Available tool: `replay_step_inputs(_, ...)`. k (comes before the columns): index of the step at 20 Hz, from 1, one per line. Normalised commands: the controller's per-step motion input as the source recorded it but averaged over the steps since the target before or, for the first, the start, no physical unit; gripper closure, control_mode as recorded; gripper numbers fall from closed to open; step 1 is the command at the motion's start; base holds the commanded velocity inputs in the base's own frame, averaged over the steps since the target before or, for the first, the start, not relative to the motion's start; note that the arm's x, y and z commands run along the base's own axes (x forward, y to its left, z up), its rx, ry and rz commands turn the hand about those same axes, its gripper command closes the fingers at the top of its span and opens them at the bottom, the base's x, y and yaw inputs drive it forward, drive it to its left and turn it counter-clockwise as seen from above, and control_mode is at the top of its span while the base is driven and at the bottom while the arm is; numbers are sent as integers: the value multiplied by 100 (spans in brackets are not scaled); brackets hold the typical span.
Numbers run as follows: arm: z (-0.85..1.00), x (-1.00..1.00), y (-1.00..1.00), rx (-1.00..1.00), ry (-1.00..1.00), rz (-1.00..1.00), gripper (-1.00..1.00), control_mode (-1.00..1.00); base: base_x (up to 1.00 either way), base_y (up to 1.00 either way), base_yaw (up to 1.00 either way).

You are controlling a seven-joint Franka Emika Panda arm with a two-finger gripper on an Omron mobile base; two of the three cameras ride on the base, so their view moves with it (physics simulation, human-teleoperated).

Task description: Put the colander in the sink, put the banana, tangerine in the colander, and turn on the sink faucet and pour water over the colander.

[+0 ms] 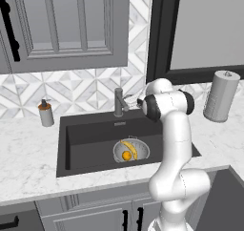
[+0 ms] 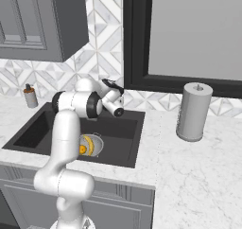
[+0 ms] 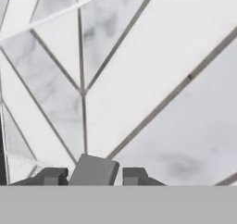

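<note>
1. The tabletop (image 1: 28,163) is white marble with grey veining, and it runs on either side of the sink (image 1: 90,134) and along its front edge.
2. Behind it the wall (image 1: 90,94) is tiled in white and grey marble triangles; in the hand view those tiles (image 3: 139,79) stand right in front of the jaws.
3. A grey panelled wall cabinet (image 1: 66,25) hangs above and to the left of the jaws, and a dark-framed window (image 1: 200,29) sits above and to their right.
4. Grey base cabinets (image 1: 90,213) with dark handles stand under the tabletop.
5. The sink is a dark basin, below and in front of the jaws.
6. The colander (image 1: 131,150) stands in the sink on its floor, below the jaws and nearer the front wall.
7. The banana (image 1: 130,148) and the tangerine (image 1: 126,155) lie inside the colander, touching.
8. The sink faucet (image 1: 119,102) stands at the sink's back rim, its side lever reaching toward the jaws.
9. The gripper (image 3: 91,176) has its jaws part-open around a flat grey piece (image 3: 94,170), apparently the faucet lever; contact cannot be told.
10. A soap dispenser (image 1: 45,112) stands far left of the jaws, on the tabletop.
11. A paper towel roll (image 1: 221,96) stands upright to their right.
</note>
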Motion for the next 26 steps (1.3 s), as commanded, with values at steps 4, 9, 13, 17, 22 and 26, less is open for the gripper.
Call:
replay_step_inputs(4,-16,14,-18,0,0,-15,100,-100,0,0,0)
replay_step_inputs(9,-15,25,-39,0,1,-20,100,-100,0,0,0)
replay_step_inputs(13,-13,28,-51,0,7,-17,100,-100,0,0,0)
replay_step_inputs(17,-17,36,-55,0,11,-14,100,-100,0,0,0)
replay_step_inputs(22,-22,34,-61,0,15,-11,100,-100,0,0,0)
replay_step_inputs(26,-26,27,-67,0,11,-7,100,-100,0,0,0)
